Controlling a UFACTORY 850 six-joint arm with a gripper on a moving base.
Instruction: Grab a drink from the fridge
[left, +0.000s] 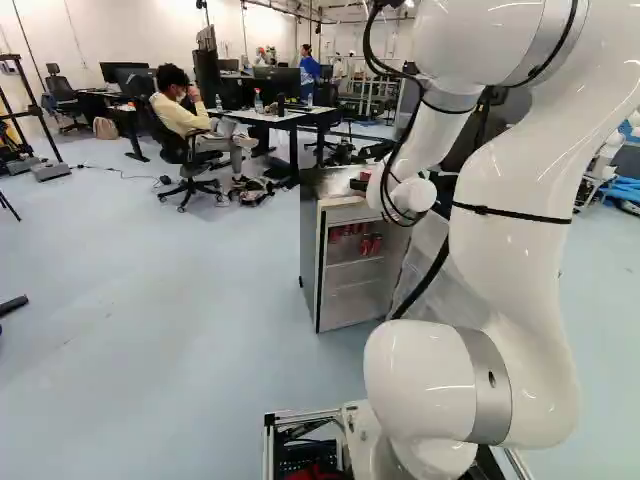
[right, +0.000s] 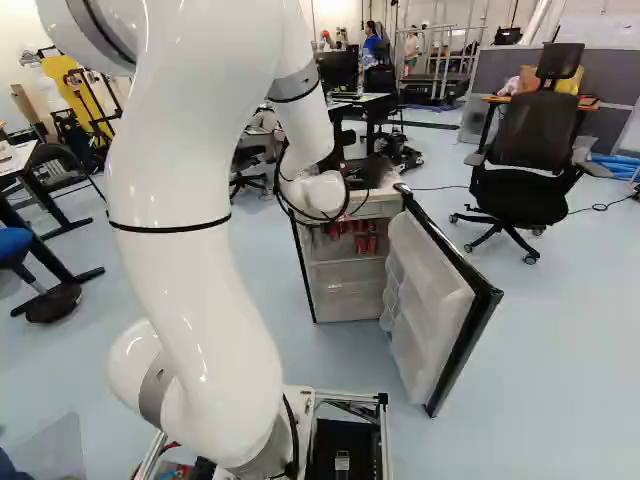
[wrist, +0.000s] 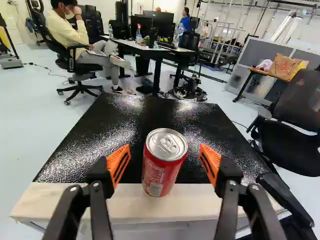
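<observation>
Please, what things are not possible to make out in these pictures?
- Right base view: upper can, hidden behind the arm's end.
- Base views: print on red cans inside, too small.
- Wrist view: fridge's interior, hidden beneath its top; upper can's far side, facing away.

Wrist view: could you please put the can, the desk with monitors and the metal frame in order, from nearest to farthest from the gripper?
1. Can, straight ahead of the open gripper, on the fridge.
2. Desk, beyond the fridge.
3. Metal frame, past the desk.
</observation>
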